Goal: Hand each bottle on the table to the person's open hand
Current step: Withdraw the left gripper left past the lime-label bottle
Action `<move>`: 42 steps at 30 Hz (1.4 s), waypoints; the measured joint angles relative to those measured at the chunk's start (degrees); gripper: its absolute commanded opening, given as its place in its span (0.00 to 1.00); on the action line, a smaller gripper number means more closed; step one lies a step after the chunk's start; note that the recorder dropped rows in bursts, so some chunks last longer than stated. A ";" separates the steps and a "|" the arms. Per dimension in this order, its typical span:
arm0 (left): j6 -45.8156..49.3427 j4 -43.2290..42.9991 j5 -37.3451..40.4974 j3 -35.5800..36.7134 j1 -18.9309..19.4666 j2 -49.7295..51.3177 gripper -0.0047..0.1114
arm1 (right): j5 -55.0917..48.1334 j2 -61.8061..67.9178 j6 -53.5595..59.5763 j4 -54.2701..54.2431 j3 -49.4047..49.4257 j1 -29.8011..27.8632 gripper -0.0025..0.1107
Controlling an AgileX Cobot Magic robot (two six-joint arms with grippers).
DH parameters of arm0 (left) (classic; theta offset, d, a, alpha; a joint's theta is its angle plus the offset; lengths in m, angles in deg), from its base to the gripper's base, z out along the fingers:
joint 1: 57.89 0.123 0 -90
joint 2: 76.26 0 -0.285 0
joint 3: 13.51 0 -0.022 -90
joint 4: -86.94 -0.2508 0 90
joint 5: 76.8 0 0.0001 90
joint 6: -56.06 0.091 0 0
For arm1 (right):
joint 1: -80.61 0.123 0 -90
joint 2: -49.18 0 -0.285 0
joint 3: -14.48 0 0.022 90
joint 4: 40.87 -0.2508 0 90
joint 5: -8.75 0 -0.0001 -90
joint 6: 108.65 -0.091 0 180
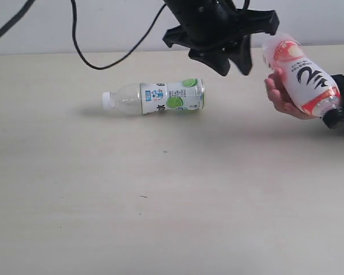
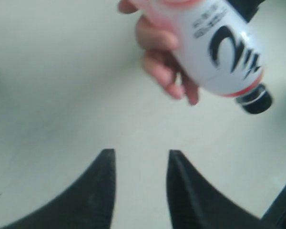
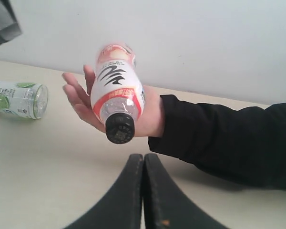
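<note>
Handover of the pink bottle [image 1: 303,80]: it lies tilted in the person's hand [image 1: 284,98] at 3 o'clock, cap pointing to 4 o'clock. The left claw [image 1: 235,69] hangs at 1 o'clock, just beside the bottle's base but apart from it, its jaws partly closed, still closing and empty; the right claw [image 3: 143,156] is pressed closed on nothing. To finish well, the left claw should probably lift away toward 9 o'clock without brushing the bottle, then take the lime bottle [image 1: 160,97], which lies on its side near centre, cap to 9 o'clock, across its round body, since it may roll. The worktop [image 1: 160,217] is pale, smooth and flat; a plain white wall [image 3: 205,38] stands behind.
</note>
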 measured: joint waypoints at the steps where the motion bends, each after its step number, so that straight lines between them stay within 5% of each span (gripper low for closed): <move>1: -0.51 -2.05 1.23 0.52 0.00 -0.94 0.05 | 0.00 0.00 0.00 0.00 0.00 0.00 0.02; 13: -0.42 -14.10 -1.25 25.18 0.39 -19.40 0.04 | 0.00 0.00 0.00 0.00 0.00 0.00 0.02; 28: 0.81 -26.93 -5.50 52.83 10.85 -42.81 0.04 | 0.00 0.00 0.00 0.00 0.00 0.00 0.02; 42: 0.45 -27.19 -10.24 56.28 11.94 -47.83 0.04 | 0.00 0.00 0.00 0.00 0.00 0.00 0.02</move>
